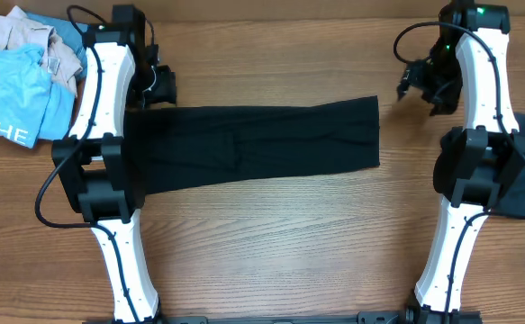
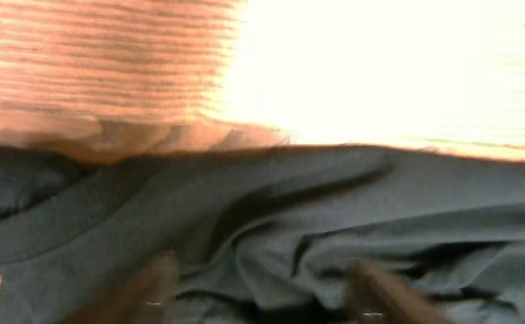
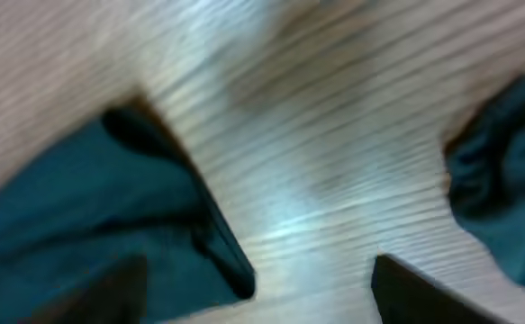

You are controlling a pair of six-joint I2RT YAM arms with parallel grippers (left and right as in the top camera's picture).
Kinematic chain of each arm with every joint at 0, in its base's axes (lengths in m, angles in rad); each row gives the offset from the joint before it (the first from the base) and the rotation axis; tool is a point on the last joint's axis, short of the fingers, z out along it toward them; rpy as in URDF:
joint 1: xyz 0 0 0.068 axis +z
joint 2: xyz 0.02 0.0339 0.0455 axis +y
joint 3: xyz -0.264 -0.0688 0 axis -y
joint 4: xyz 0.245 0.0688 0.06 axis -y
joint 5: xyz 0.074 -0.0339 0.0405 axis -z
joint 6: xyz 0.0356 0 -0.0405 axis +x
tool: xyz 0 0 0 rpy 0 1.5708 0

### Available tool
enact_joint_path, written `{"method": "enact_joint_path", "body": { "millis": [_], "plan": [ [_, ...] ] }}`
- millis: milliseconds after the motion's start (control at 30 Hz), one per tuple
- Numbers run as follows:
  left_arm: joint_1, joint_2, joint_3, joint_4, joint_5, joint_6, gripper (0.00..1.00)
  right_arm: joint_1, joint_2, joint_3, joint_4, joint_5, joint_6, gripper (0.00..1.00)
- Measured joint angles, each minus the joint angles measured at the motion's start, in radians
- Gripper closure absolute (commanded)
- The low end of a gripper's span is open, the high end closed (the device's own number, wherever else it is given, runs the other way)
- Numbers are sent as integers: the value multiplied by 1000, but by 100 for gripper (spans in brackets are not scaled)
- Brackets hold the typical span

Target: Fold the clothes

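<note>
Black T-shirt [image 1: 253, 144], folded band, judged soft, light, limp; end corners best pinched. Left hand [image 2: 262, 295] seen spread over it; right hand [image 3: 262, 292] spread, empty

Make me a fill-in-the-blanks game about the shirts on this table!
1. The long shirt lying across the table is ___.
2. The light-blue shirt lies on the robot's ___ side.
3. The letters on it are ___.
Missing words: black, left, white.
</note>
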Motion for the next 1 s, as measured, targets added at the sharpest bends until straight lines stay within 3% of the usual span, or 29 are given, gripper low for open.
{"method": "enact_joint_path", "body": {
  "millis": [167,300,533,733,767,833,867,900,1000],
  "plan": [
    [0,0,12,-32,47,-9,0,-3,0,-100,3,-119,-194,0],
    [0,0,12,-29,62,-39,0,-3,1,-241,129,-217,-307,0],
    [0,0,12,6,204,-51,0,-6,-12,-400,215,-322,-334,0],
    [0,0,12,5,225,-51,0,0,-87,-557,380,-449,-333,4],
    [0,0,12,6,226,-51,0,7,-101,-590,409,-474,-333,10],
    [0,0,12,6,227,-51,0,27,-110,-626,439,-518,-335,37],
    [0,0,12,6,227,-51,0,33,-110,-632,443,-523,-332,45],
    [0,0,12,5,227,-51,0,42,-104,-644,449,-536,-323,66],
    [0,0,12,2,227,-51,0,71,-76,-662,446,-571,-313,96]
  ]
}}
